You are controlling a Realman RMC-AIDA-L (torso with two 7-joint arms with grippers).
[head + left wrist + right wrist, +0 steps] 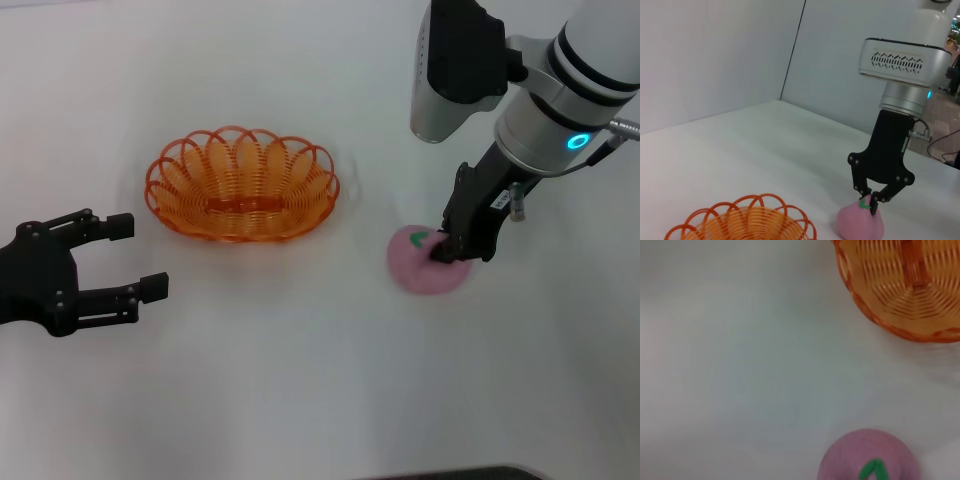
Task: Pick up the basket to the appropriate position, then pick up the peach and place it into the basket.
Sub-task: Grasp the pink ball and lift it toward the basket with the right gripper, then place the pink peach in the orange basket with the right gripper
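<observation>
The orange wire basket (240,162) stands empty on the white table, left of centre. It also shows in the left wrist view (740,220) and the right wrist view (900,295). The pink peach (418,268) with a green leaf mark rests on the table to the basket's right. My right gripper (446,250) points down on the peach's top, its fingertips (873,206) pinched close on the peach (860,226) at the leaf. The peach also shows in the right wrist view (867,457). My left gripper (140,257) is open and empty, left of the basket and nearer the front.
The white table (300,380) stretches around both objects. A grey wall (715,50) rises behind the table's far edge in the left wrist view.
</observation>
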